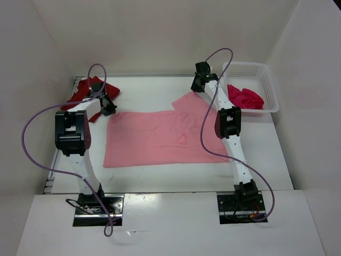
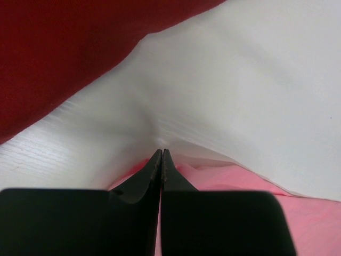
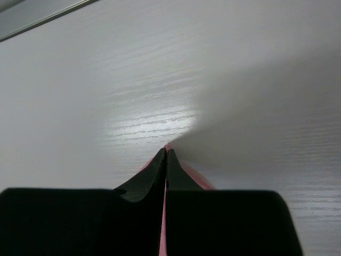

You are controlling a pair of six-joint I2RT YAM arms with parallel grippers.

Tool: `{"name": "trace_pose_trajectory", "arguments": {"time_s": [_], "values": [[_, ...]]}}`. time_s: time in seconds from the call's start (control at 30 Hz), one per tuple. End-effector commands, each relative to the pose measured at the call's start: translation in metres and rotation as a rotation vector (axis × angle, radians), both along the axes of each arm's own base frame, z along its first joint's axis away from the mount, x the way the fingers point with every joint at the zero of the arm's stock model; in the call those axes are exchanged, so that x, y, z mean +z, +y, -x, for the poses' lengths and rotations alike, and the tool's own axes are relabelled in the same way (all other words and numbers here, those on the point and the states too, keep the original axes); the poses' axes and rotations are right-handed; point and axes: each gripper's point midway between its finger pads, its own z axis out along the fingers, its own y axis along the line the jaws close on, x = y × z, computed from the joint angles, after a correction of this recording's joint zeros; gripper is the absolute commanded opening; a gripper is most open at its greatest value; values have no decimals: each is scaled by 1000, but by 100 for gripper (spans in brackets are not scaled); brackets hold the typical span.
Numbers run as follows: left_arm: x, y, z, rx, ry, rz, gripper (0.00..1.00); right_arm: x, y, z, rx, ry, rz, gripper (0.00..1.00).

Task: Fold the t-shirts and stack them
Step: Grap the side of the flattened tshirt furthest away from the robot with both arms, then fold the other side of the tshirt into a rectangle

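The light pink t-shirt [image 1: 160, 137] lies spread flat on the middle of the table. My left gripper [image 1: 110, 111] is at its far left corner, shut on the pink cloth [image 2: 229, 178]; the tips [image 2: 161, 152] are pressed together. My right gripper [image 1: 196, 86] is at the shirt's far right corner, shut on a thin edge of pink cloth [image 3: 197, 178]. The dark red t-shirt [image 1: 88, 90] lies folded at the far left, just beyond my left gripper, and also shows in the left wrist view [image 2: 64, 48]. The crimson-magenta t-shirt [image 1: 245, 97] lies crumpled in the basket.
A white mesh basket [image 1: 272, 85] stands at the far right of the white table [image 1: 149, 173]. White walls close in the back and both sides. Purple cables loop from both arms.
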Motion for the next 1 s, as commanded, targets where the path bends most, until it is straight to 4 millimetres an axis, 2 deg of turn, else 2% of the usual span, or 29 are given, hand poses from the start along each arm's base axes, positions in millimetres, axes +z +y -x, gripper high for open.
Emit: {"name": "trace_pose_trajectory", "arguments": {"time_s": [0.0, 0.03, 0.07, 0.13, 0.23, 0.27, 0.3, 0.33, 0.37, 0.4, 0.43, 0.47, 0.5, 0.53, 0.57, 0.6, 0.63, 0.67, 0.7, 0.73, 0.77, 0.9, 0.93, 0.97], "values": [[37, -1, -9, -6, -96, -13, 0, 58, 7, -5, 10, -84, -33, 0], [37, -1, -9, -6, -96, -13, 0, 65, 6, -2, 10, -85, -33, 0], [43, -1, -9, -6, -108, -14, 0, 81, 1, 0, 9, -92, -42, 0], [54, 0, -10, -14, -132, -23, 0, 94, 1, 6, 22, -94, -42, 0], [61, 0, 3, -29, -132, -36, 0, 118, 1, 27, 46, -72, -48, 0], [71, -1, 6, -29, -152, -38, 0, 99, -9, 42, 44, -3, -26, 0], [72, -1, 10, -36, -152, -44, 0, 135, -10, 47, 45, -67, -38, 0], [75, 4, 16, -33, -162, -52, 0, 141, -14, 54, 50, -69, -52, 0], [75, 4, 18, -33, -162, -52, 0, 117, -18, 73, 49, -1, -40, 0], [75, 4, 18, -42, -161, -60, 0, 151, -28, 79, 35, -67, -51, 0], [75, 4, 24, -52, -152, -67, 0, 152, -36, 87, 17, -59, -65, 0], [81, 7, 24, -49, -166, -62, 0, 132, -40, 106, 15, 4, -54, 0], [72, 4, 31, -58, -143, -49, 0, 131, -46, 115, 10, 20, -59, 0], [79, 8, 33, -49, -159, -52, 0, 135, -49, 133, 10, 20, -60, 0], [79, 5, 36, -56, -157, -44, 0, 134, -55, 143, 1, 31, -58, 0], [67, 4, 46, -56, -120, -39, 0, 135, -57, 151, 1, 29, -58, 0], [69, 2, 50, -56, -118, -24, 0, 150, -64, 161, -9, 4, -62, 0], [68, 5, 54, -50, -110, -17, 0, 133, -66, 179, -11, 52, -55, 0], [62, 6, 64, -39, -87, 10, 0, 148, -72, 189, -19, 22, -59, 0], [57, 6, 67, -32, -75, 18, 0, 150, -73, 199, -19, 22, -59, 0], [58, 10, 71, -23, -77, 25, 0, 137, -75, 215, -20, 59, -54, 0], [54, 15, 83, 0, -61, 41, 0, 135, -86, 257, -38, 88, -30, 0], [55, 14, 88, 0, -55, 42, 0, 126, -87, 268, -39, 112, -26, 0], [58, 19, 88, 15, -64, 33, 0, 130, -89, 279, -39, 117, -25, 0]]}}
